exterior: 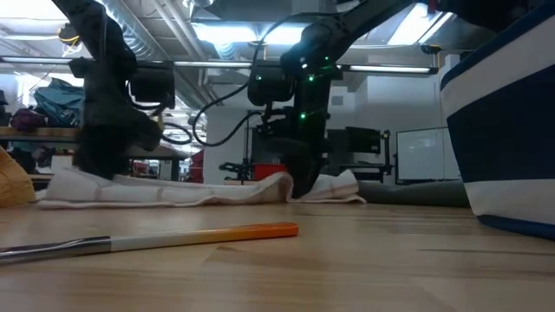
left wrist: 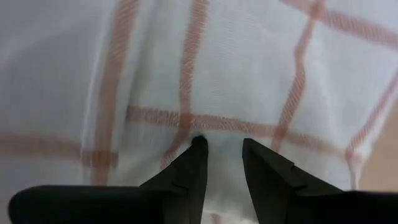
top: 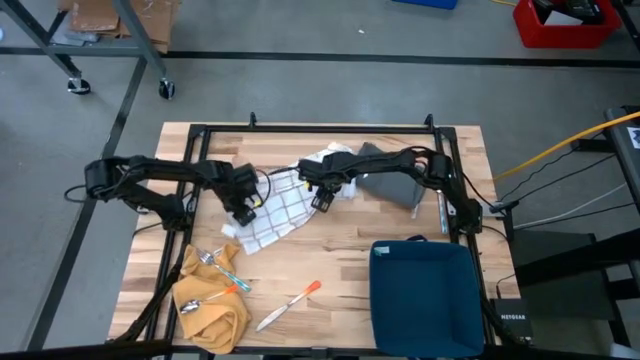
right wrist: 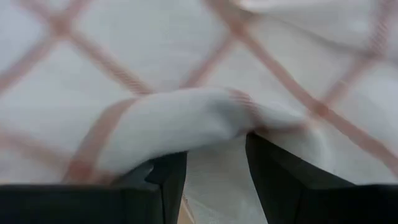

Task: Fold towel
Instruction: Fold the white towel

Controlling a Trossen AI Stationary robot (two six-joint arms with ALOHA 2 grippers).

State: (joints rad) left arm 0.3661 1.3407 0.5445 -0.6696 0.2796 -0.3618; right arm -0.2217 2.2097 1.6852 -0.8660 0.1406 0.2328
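Note:
A white towel (top: 280, 208) with thin reddish checks lies crumpled in the middle of the table, low and mostly flat in the low view (exterior: 199, 192). My left gripper (top: 243, 213) points down at its left edge, part open. My right gripper (top: 322, 198) points down at its right part, part open at a bunched fold (right wrist: 214, 155). In the low view the left gripper (exterior: 102, 169) stands on the towel's left end and the right gripper (exterior: 303, 186) beside a small raised hump. My left gripper is part open over the towel, with nothing pinched between its two fingers, coming from above and pointing steeply down. The towel spreads flat on the table beyond the fingertips (left wrist: 198, 149). One layer or several, I cannot tell. My right gripper is part open at a rounded fold of the towel (right wrist: 186, 121) that bulges over its fingertips (right wrist: 168, 171), with white cloth filling the gap between them. The fingers come from above, pointing steeply down. The fold sits low, with the cloth around it slack on the table.
A grey cloth (top: 392, 178) lies behind the right arm. A dark blue bin (top: 425, 295) stands at the near right. At the near left lies a yellow cloth (top: 210, 305) with cutlery on it; an orange-handled knife (top: 290, 305) lies on the bare wood (exterior: 199, 236).

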